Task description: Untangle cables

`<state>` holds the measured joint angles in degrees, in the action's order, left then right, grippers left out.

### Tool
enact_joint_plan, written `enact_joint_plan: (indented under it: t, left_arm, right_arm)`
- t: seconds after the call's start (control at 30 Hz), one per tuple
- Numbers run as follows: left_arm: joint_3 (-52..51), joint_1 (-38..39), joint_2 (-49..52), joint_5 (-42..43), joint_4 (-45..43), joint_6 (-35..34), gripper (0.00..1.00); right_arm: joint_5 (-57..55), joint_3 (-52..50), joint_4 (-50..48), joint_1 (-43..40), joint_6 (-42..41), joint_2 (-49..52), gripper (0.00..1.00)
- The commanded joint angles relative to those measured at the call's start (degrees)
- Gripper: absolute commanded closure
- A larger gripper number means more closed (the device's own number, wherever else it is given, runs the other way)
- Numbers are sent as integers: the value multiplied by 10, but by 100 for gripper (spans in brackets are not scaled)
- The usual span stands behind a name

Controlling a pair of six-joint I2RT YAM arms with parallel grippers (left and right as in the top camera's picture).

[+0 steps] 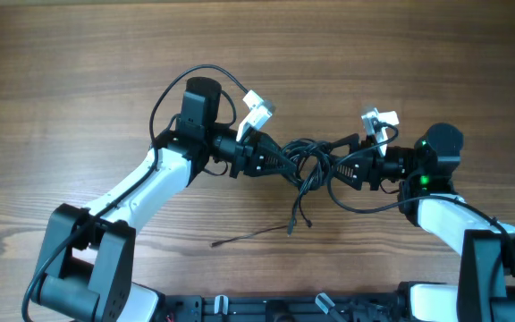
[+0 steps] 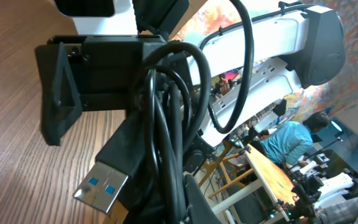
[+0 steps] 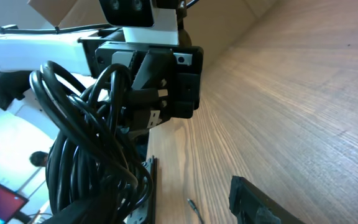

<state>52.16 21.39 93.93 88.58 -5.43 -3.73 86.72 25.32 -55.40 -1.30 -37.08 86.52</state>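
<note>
The cables sit in a black knot over the middle of the tabletop, strung between the two hands. The left hand reaches in from the left and is pinched tight on the knot's left side. From its own wrist camera the cords fill the foreground, and a USB plug with a blue tongue shows at the lower left. The right hand faces it from the right with its jaws apart. One finger stands well clear of the cords. The other is hidden behind the loops, so I cannot tell whether it touches them. A loose cord trails from the knot and lies on the wood nearer the robot's base. The strands overlap too thickly to count.
</note>
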Motion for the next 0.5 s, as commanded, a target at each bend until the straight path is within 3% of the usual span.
enact_joint_plan:
  t: [0.0,0.37,0.47]
  left_arm:
    - [6,3,-14,-25,-2,-1,96]
    - [6,24,-14,-27,-2,-1,96]
    - [6,23,-14,-27,-2,-1,96]
  right_arm:
    - [34,1,-4,0,-7,3,39]
    - [-124,1,-3,46,-50,3,35]
    - [-163,1,24,46,-49,3,50]
